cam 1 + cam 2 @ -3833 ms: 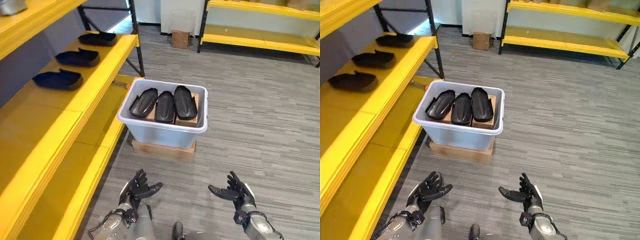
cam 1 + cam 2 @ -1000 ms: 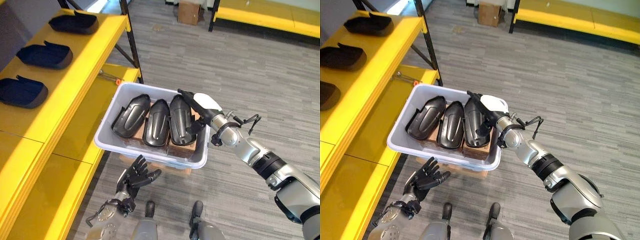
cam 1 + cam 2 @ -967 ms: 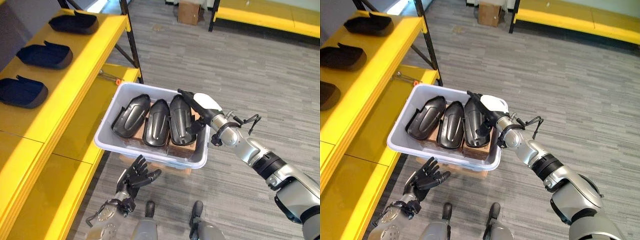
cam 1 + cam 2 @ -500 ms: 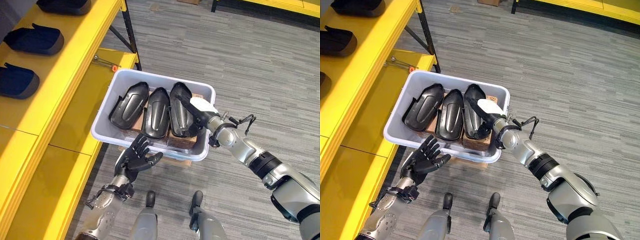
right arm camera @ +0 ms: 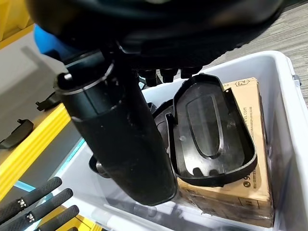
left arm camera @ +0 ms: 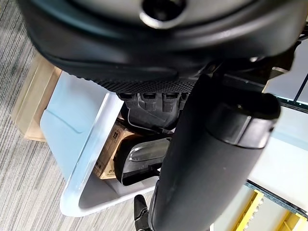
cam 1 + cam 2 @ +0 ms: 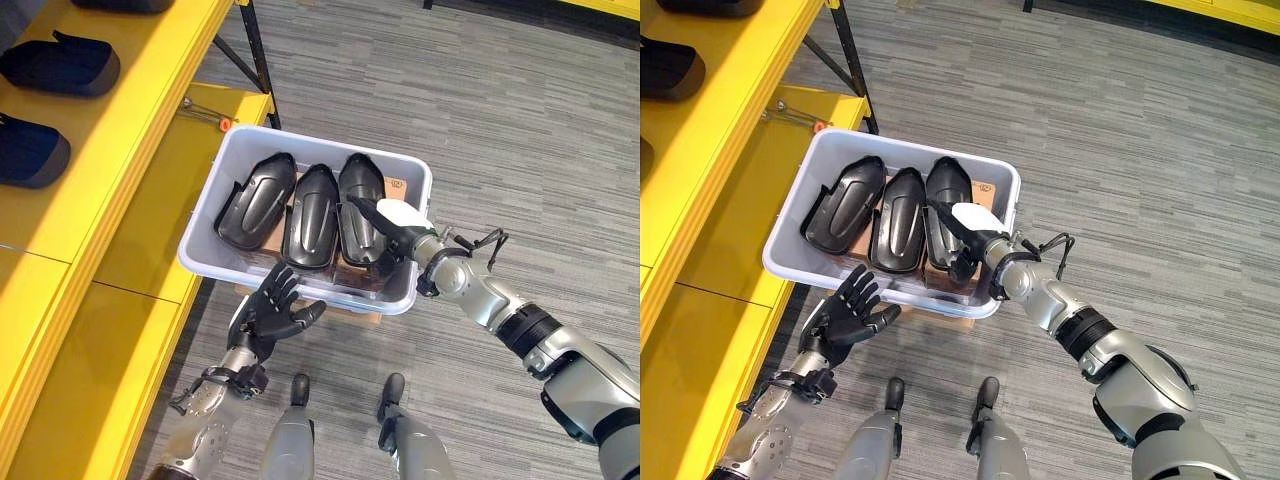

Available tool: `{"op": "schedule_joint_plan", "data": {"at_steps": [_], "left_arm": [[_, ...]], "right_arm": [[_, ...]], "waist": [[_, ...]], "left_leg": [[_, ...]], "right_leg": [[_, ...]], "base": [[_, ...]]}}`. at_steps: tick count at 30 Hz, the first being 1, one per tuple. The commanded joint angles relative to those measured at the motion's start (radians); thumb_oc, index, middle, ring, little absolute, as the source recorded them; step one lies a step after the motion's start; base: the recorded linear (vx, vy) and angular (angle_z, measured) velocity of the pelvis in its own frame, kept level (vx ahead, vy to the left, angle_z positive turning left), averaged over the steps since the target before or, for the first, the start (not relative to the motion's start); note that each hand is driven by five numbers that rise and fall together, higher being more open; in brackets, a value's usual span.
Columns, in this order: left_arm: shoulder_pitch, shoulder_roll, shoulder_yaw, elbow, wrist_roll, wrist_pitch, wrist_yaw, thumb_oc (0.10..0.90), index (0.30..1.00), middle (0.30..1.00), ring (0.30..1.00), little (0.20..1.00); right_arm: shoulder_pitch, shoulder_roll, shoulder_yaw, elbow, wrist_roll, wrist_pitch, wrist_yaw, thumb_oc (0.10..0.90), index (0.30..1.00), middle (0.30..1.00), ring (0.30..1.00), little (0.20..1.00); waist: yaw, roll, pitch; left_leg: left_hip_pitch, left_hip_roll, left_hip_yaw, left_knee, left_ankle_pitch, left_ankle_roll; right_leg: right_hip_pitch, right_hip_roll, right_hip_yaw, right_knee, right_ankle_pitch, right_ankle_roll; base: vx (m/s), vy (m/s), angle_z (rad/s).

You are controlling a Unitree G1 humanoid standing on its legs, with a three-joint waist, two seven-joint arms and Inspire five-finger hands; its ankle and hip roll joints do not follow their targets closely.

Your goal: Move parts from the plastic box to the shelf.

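A grey plastic box (image 7: 330,148) stands on the floor beside the yellow shelf (image 7: 150,130). Three black moulded parts lie side by side in it: left (image 7: 255,200), middle (image 7: 310,215) and right (image 7: 358,195). My right hand (image 7: 392,232), its back under a white cover, reaches in over the box's near right corner. Its straight fingers lie on the right part (image 5: 211,130) and nothing is gripped. My left hand (image 7: 272,312) hangs open with spread fingers just in front of the box's near wall (image 6: 72,130), holding nothing.
Three black parts (image 7: 60,65) (image 7: 30,150) lie on the shelf's upper level at the far left. Cardboard blocks (image 5: 231,192) prop up the parts inside the box. A flat cardboard piece (image 7: 355,310) lies under the box. Grey floor spreads out to the right.
My right hand has risen from beside the box and moved in over the right part. My left hand has risen up to the box's near wall. The camera has tipped further down.
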Motion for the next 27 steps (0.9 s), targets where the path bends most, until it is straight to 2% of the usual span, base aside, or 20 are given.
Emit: {"op": "schedule_joint_plan", "data": {"at_steps": [1,17,27], "left_arm": [[0.01,0.051,0.047,-0.155,-0.008,-0.097,-0.02,0.9,1.0,1.0,1.0,1.0],[-0.011,0.055,0.043,-0.165,-0.006,-0.109,-0.007,0.9,1.0,1.0,1.0,1.0],[-0.037,0.058,0.039,-0.187,-0.014,-0.122,0.015,0.9,1.0,1.0,1.0,1.0]], "right_arm": [[-0.126,-0.028,-0.006,-0.092,-0.007,-0.049,-0.022,0.9,1.0,1.0,1.0,1.0],[-0.169,-0.025,0.001,-0.027,-0.061,-0.035,-0.054,0.9,1.0,1.0,1.0,1.0],[-0.217,-0.019,0.003,0.016,-0.08,-0.016,-0.082,0.9,1.0,1.0,1.0,1.0]], "waist": [[-0.005,-0.036,-0.046],[0.006,-0.031,0.0],[0.018,-0.022,0.043]], "left_leg": [[-0.048,0.026,0.044,0.108,-0.085,0.024],[-0.083,0.023,0.043,0.13,-0.086,0.024],[-0.132,0.009,0.044,0.153,-0.089,0.029]], "right_leg": [[0.022,-0.098,0.056,0.058,-0.09,0.075],[-0.013,-0.097,0.061,0.072,-0.084,0.074],[-0.059,-0.117,0.054,0.102,-0.08,0.079]], "base": [[0.0,0.0,0.0],[0.0,0.0,0.0],[0.0,0.006,0.01]]}}
